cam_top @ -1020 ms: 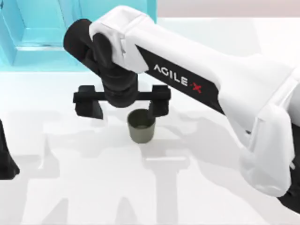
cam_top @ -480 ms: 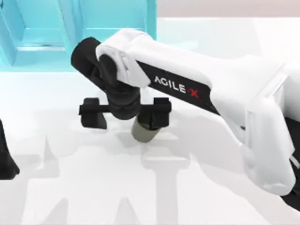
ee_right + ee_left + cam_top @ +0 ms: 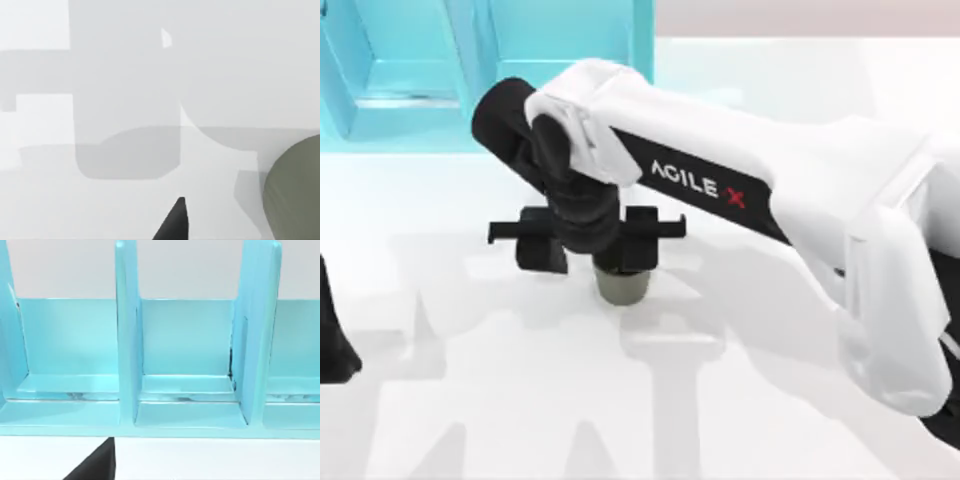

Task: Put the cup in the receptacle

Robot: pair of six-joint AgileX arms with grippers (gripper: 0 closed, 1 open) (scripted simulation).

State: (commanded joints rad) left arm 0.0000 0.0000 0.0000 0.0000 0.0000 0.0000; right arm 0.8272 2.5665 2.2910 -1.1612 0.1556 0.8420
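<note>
Right tool [image 3: 592,252] not yet clenched on cup [image 3: 622,288]; arm reads "AGILE X". Left tool state: can't tell.

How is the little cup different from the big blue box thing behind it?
The cup is dark olive-grey; the receptacle is bright turquoise. The cup is small and round; the receptacle is wide, with flat walls splitting it into compartments. The right gripper sits over the cup; nothing touches the receptacle. Both stand on the white table.
</note>
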